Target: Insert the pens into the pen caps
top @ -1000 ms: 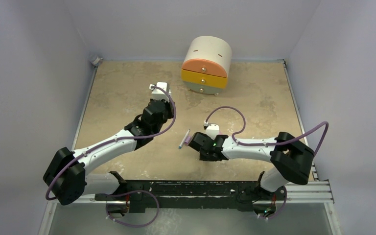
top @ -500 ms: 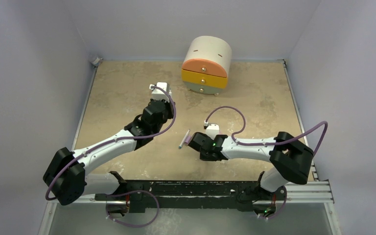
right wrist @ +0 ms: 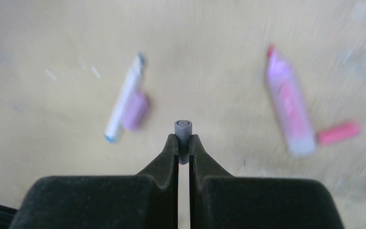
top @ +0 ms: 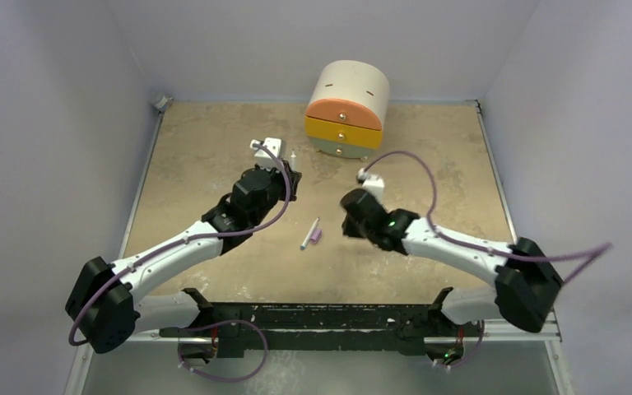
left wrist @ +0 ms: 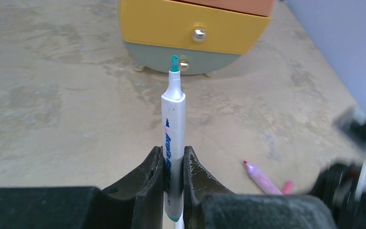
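My left gripper is shut on a white pen, held clear of the table with its teal tip pointing at the drawer unit. In the top view that gripper is at mid-table. My right gripper is shut on a dark grey pen cap, held above the table; from above it is right of centre. Below it lie a white pen with a blue end touching a purple cap, and a thick pink pen beside a reddish-pink cap.
A round-topped drawer unit with orange, yellow and grey-green fronts stands at the back centre. Purple cables loop over both arms. Grey walls close the table on three sides. The white pen and purple cap lie between the two grippers.
The right gripper closed on the grey cap, then rose and moved toward the back, away from the white pen. The left gripper shifted slightly right, its pen's tip now showing from above.
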`<state>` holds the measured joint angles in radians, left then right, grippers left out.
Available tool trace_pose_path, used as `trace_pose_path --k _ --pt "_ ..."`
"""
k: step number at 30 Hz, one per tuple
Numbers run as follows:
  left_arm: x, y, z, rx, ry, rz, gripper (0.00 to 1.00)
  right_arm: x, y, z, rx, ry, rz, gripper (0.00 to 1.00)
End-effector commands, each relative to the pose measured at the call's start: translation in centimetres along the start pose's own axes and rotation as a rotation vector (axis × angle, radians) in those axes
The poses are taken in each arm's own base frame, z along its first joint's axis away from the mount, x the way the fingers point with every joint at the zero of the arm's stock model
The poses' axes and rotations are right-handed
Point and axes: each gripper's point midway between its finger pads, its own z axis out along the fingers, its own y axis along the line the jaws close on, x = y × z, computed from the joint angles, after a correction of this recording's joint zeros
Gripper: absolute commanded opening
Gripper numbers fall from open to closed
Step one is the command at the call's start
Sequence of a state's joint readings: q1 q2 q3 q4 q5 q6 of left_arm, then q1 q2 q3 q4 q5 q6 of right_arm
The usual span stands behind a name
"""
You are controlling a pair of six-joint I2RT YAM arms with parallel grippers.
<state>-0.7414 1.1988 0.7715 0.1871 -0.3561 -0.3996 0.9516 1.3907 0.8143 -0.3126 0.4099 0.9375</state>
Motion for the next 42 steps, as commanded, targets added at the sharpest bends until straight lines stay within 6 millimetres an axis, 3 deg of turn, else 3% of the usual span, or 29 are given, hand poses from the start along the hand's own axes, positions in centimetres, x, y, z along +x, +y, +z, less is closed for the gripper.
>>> trace_pose_path --k 1,4,8,12,16,25,42 --pt "-1.8 -6.0 -1.6 0.325 -0.012 -0.001 0.0 -15.2 2.4 -5.4 -0.287 -0.402 0.06 0.0" --pt "-1.3 -8.8 -2.8 0.506 0.004 0.016 0.0 -21.0 3.0 -9.7 -0.411 -0.6 0.028 0.0" --pt "-0.3 -11.9 -4.3 0.713 0.044 0.025 0.0 -25.0 4.6 -14.6 -0.546 -0.767 -0.024 0.0" --pt "-0.4 -13.8 -5.8 0.857 0.049 -0.001 0.0 -26.1 6.2 -19.1 -0.73 -0.883 -0.06 0.0" --pt "-1.2 -15.3 -6.8 0.957 0.023 -0.045 0.0 -25.2 7.1 -22.9 -0.916 -0.98 -0.071 0.0" --pt "-3.1 -16.7 -7.9 1.05 -0.036 -0.113 0.0 -22.1 8.4 -24.2 -1.096 -0.97 -0.171 0.0" --pt "-4.1 -16.4 -7.7 1.022 -0.083 -0.129 0.0 -22.2 7.6 -24.6 -1.059 -0.997 -0.182 0.0"
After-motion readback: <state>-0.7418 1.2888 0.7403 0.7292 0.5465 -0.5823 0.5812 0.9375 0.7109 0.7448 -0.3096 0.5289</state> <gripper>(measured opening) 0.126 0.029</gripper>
